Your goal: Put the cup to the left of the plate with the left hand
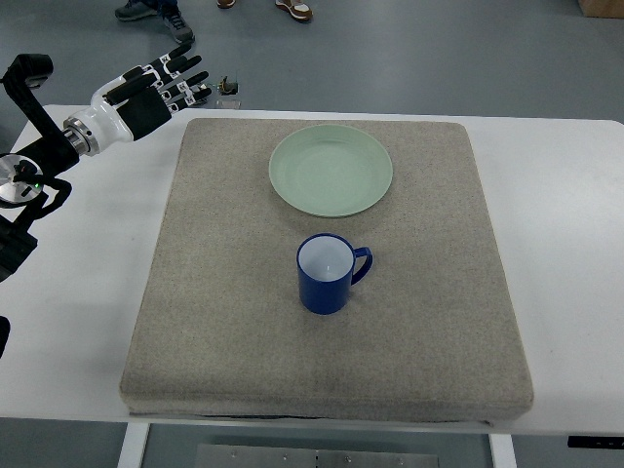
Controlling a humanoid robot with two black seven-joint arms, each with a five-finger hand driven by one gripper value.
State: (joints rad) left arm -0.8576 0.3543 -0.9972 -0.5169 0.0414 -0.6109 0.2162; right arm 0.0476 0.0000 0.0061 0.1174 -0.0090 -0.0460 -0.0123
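A blue cup (328, 273) with a white inside stands upright on the grey mat (224, 292), handle pointing right. It is just in front of a pale green plate (331, 170) at the mat's far middle. My left hand (161, 86) is raised over the table's far left corner, fingers spread and empty, well apart from the cup and plate. The right arm does not show.
The mat lies on a white table (88, 292). A small dark object (229, 87) sits on the floor beyond the table's far edge. People's shoes (151, 12) show at the top. A cardboard box corner (603, 7) is at top right.
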